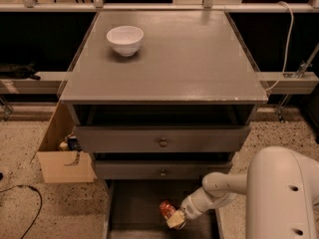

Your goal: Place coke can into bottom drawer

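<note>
The coke can [167, 208], red-orange with a silver end, is held in my gripper [173, 217], which is shut on it just above the floor of the bottom drawer [134, 208]. That drawer is pulled out as a wide shallow grey tray below the two knobbed drawers. My white arm [279, 193] reaches in from the lower right and covers the drawer's right side.
A white bowl [125, 39] stands on the grey cabinet top [199, 59] at the back left. An open cardboard box [62, 156] sits on the speckled floor left of the cabinet. A cable [22, 205] lies on the floor at lower left.
</note>
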